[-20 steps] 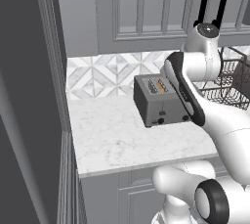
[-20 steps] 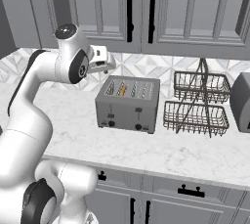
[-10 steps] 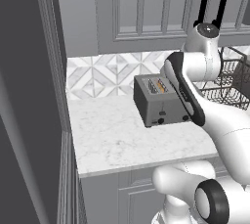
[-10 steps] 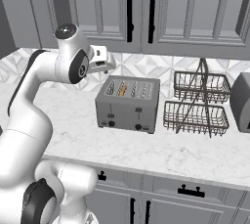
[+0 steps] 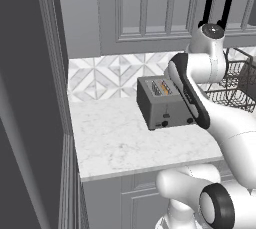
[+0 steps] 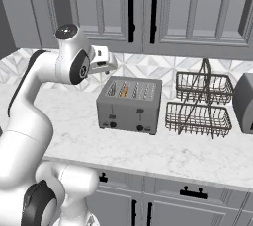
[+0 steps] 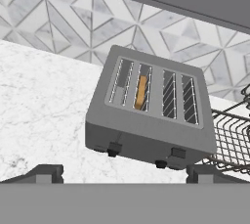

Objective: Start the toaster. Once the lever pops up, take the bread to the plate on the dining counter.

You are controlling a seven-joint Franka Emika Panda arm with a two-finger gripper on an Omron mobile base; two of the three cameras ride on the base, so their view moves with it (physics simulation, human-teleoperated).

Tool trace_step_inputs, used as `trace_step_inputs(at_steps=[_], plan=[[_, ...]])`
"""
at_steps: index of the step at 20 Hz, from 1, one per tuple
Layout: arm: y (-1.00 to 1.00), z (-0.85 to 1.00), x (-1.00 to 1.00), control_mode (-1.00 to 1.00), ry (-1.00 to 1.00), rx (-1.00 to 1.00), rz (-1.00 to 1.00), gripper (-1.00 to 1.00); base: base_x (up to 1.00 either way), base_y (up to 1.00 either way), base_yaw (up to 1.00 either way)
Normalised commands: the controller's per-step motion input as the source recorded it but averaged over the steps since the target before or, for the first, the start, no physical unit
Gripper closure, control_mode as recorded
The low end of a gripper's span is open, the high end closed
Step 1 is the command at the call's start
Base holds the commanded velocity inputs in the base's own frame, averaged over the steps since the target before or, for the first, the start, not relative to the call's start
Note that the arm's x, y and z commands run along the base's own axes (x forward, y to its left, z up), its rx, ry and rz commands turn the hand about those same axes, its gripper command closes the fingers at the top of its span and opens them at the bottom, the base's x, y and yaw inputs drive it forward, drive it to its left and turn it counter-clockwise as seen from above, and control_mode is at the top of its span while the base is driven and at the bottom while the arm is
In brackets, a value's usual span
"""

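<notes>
The dark grey toaster stands on the grey-cabinet worktop against the tiled wall, also seen as toaster and toaster. An orange-brown bread slice sits low in the second slot from the left; bread shows there too. A black lever sticks out low on the knob face. My gripper hangs open and empty above and in front of the toaster, touching nothing; the gripper is up and left of it. The plate and the dining counter are out of view.
A two-tier wire basket rack stands right of the toaster, and a grey appliance sits at the far right. Wall cabinets hang above. A tall dark panel closes off the worktop on the left.
</notes>
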Motion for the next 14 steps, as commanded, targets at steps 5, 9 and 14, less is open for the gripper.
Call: trace_step_inputs(at_steps=[5,9,14], plan=[[0.0,0.0,0.0,-1.0,0.0,0.0,0.0,-1.0,0.0,0.0,0.0],[0.0,0.0,0.0,-1.0,0.0,0.0,0.0,-1.0,0.0,0.0,0.0],[0.0,0.0,0.0,-1.0,0.0,0.0,0.0,-1.0,0.0,0.0,0.0]])
